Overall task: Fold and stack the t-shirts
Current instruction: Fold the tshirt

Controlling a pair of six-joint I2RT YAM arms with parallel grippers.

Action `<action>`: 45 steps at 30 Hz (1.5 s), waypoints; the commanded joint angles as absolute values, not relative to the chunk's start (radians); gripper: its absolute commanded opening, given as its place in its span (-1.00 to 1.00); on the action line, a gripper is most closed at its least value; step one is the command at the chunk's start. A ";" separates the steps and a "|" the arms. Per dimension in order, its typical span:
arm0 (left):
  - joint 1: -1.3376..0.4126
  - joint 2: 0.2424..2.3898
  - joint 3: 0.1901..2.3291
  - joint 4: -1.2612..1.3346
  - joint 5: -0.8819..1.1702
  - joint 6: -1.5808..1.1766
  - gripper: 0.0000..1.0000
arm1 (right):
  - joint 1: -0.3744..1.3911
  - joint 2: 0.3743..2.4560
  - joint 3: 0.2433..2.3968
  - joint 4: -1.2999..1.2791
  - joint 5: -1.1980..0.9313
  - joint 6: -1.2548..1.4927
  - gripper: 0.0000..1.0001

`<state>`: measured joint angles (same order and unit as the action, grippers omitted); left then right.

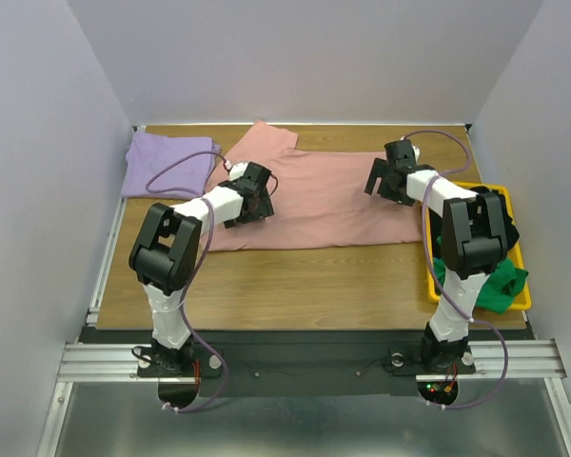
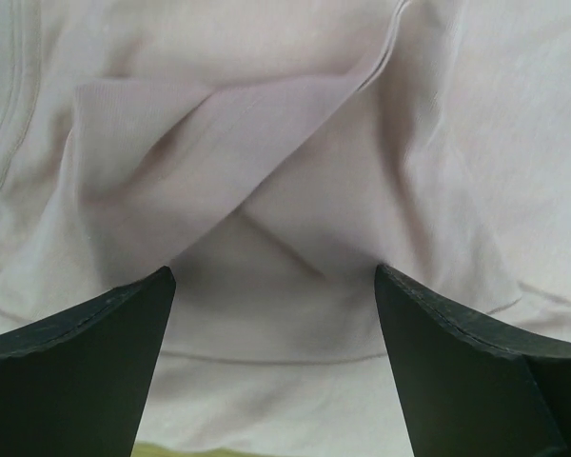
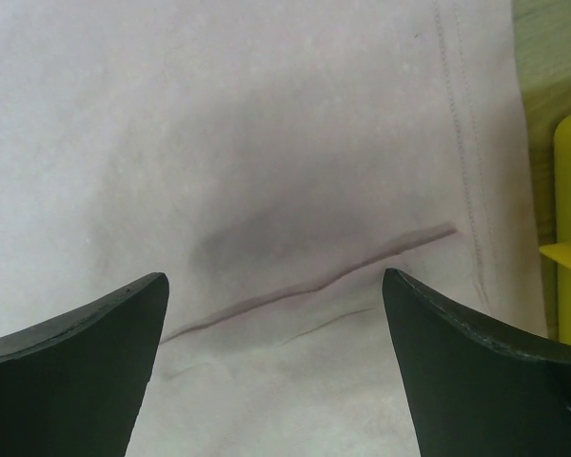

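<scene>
Pink shirt spread mid-bench, long axis 9-to-3 o'clock; left gripper released, jaws apart over rumpled 9 o'clock end; right gripper released over 3 o'clock hem; each arm nearest own end; lavender shirt folded at 10 o'clock

— Any writing, label or number to read anywhere?
— None. The pink t-shirt shows plain cloth, and the yellow bin just right of it carries no legible mark.
</scene>
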<state>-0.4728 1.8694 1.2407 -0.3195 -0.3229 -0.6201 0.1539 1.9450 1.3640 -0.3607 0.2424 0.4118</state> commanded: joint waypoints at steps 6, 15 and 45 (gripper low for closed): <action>-0.400 1.999 1.477 -0.262 -0.361 -0.542 0.97 | 0.160 1.781 1.275 -0.341 0.207 0.376 1.00; -0.337 2.197 1.932 -0.348 -0.339 -0.457 0.97 | 0.160 1.661 1.220 -0.341 0.193 0.370 1.00; -0.382 1.647 0.887 -0.120 -0.298 -0.729 0.97 | 0.273 1.628 0.825 -0.250 0.101 0.550 1.00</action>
<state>-0.3843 1.6726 0.9390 -0.1310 -0.2829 -0.6708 0.2699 1.6478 0.9104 -0.2146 0.1207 0.4759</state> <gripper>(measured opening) 0.984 0.996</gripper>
